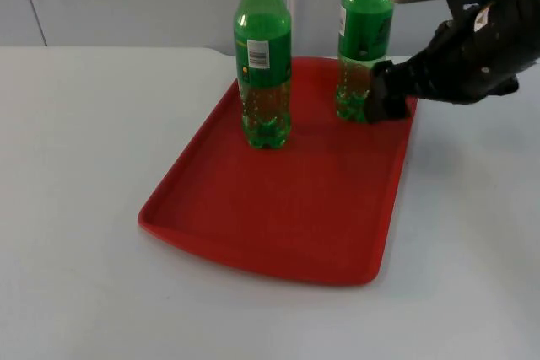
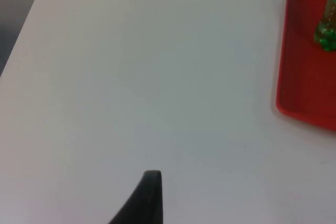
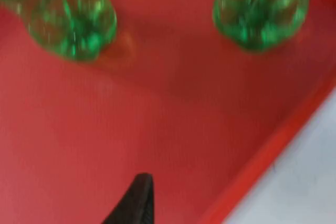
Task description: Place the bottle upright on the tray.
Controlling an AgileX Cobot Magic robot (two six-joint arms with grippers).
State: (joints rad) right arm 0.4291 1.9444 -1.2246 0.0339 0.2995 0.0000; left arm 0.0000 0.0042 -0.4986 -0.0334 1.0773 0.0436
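Overhead, right gripper (image 1: 380,99) against an upright bottle (image 1: 364,40) on the tray (image 1: 278,208), grip unclear; a second bottle (image 1: 263,65) alongside.

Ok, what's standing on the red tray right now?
Two green bottles stand upright on the red tray: the left bottle and the right bottle. The right gripper covers part of the right bottle's base.

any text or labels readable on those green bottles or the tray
Nothing can be read.
Left green plastic bottle: white label patch with a barcode-like block, print too small to read.
Right green plastic bottle, beside the right gripper: white label edge, unreadable.
Red plastic tray: no markings.
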